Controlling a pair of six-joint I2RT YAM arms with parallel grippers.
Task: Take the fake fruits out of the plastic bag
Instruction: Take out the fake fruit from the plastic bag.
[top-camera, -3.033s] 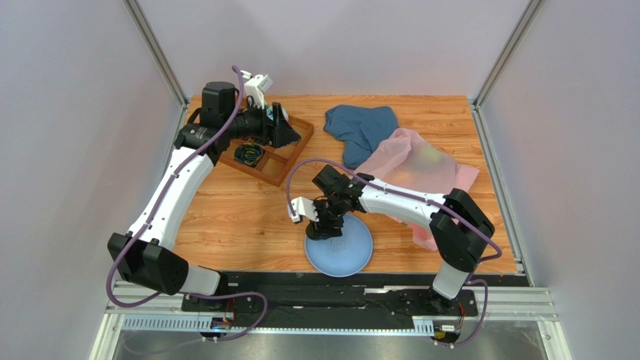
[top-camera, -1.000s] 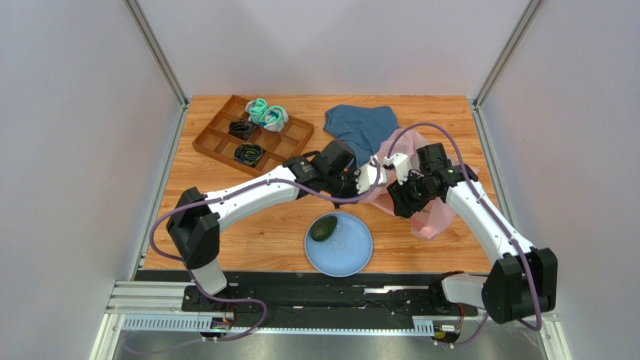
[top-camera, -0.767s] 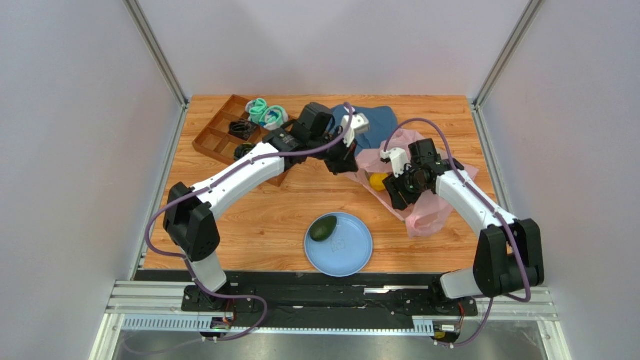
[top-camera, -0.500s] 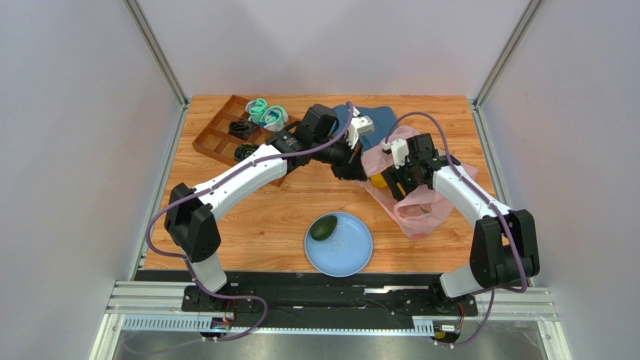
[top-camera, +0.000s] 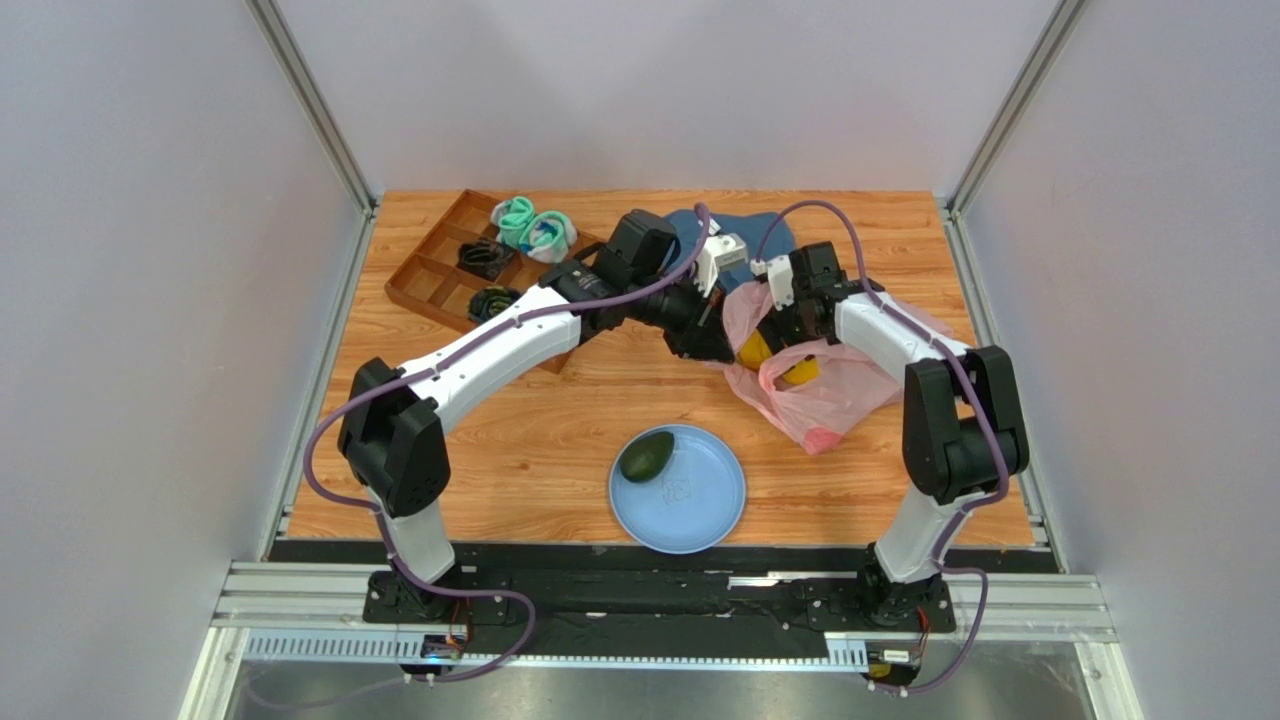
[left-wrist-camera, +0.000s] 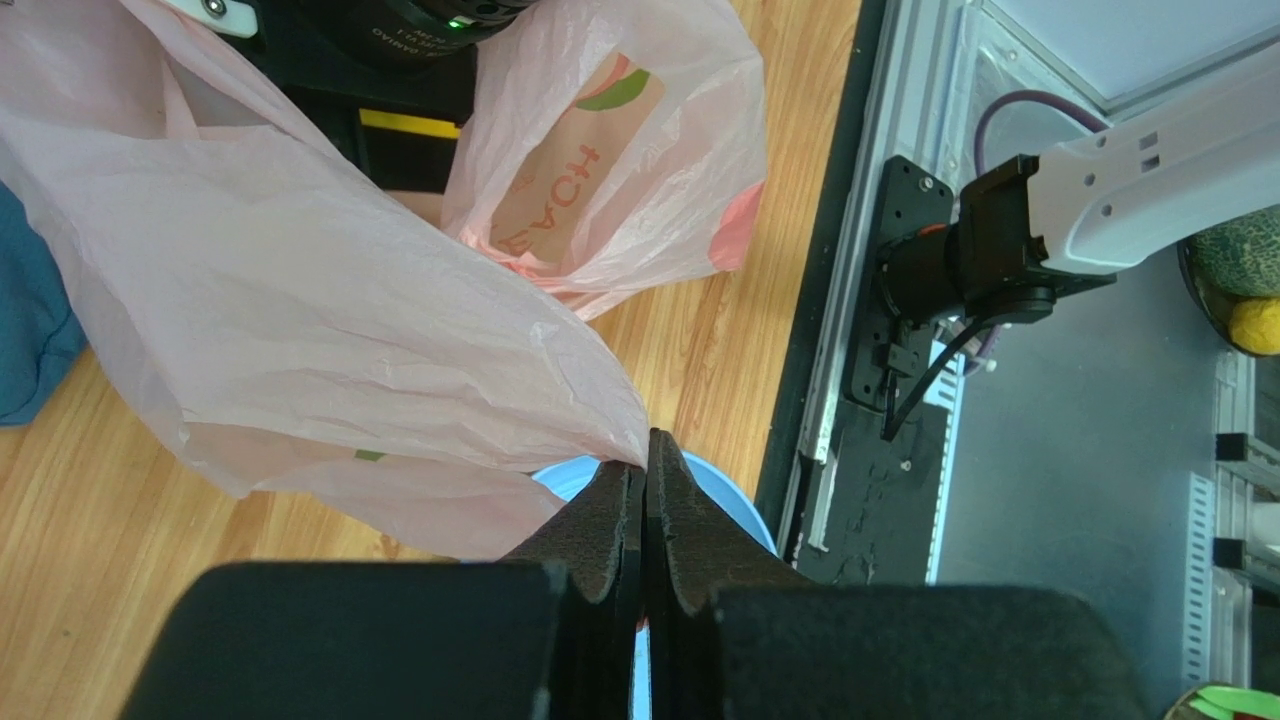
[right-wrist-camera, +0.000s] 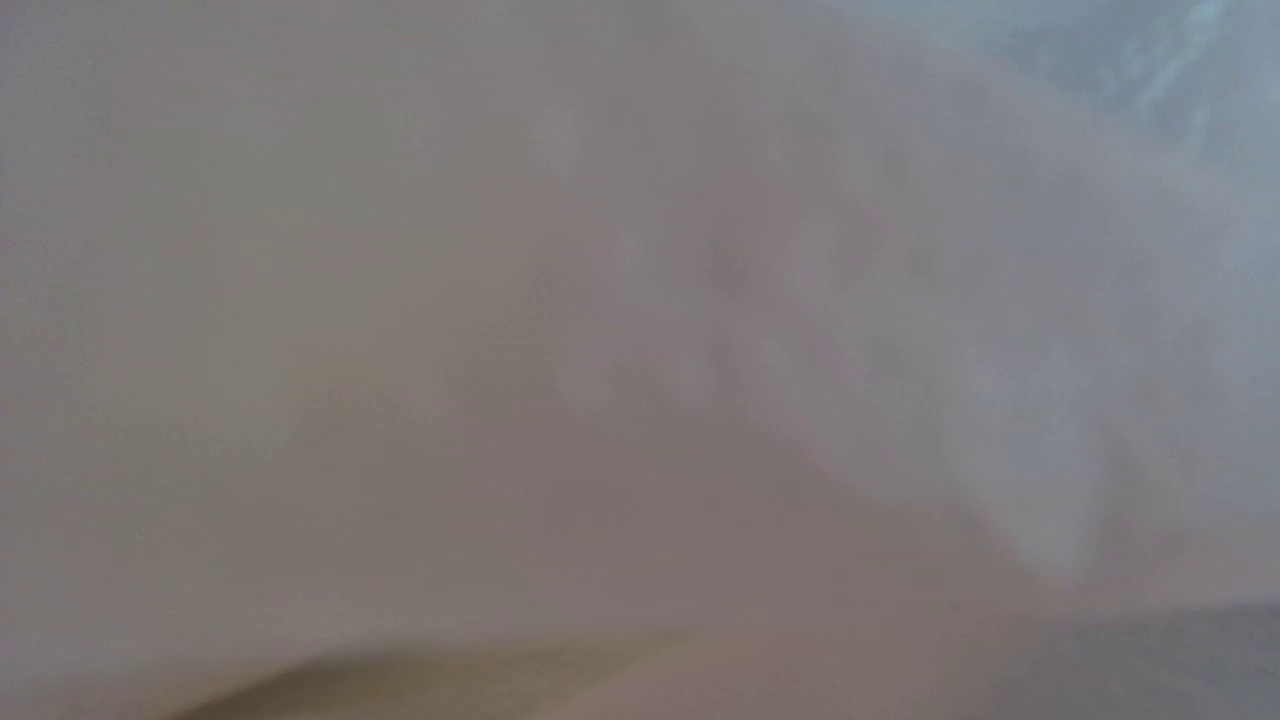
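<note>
The pink plastic bag (top-camera: 819, 393) lies bunched at the right of the table. My left gripper (top-camera: 724, 339) is shut on its edge and holds it up; in the left wrist view the pads (left-wrist-camera: 609, 510) pinch the film of the bag (left-wrist-camera: 301, 285). My right gripper (top-camera: 789, 318) reaches into the bag's mouth, its fingers hidden by plastic. The right wrist view shows only blurred pink film. Yellow fruit (top-camera: 750, 356) shows through the bag between the two grippers. A dark green avocado (top-camera: 648, 456) rests on the blue plate (top-camera: 706, 510).
A brown compartment tray (top-camera: 436, 267) stands at the back left with teal rolled socks (top-camera: 535, 227) in it. A dark blue cloth (top-camera: 756, 231) lies behind the bag. The plate's rim (left-wrist-camera: 736, 503) shows under my left gripper.
My left gripper has lifted the bag's edge back and up. My right gripper has swung from the bag's front side into its mouth, and the bag has bunched together.
</note>
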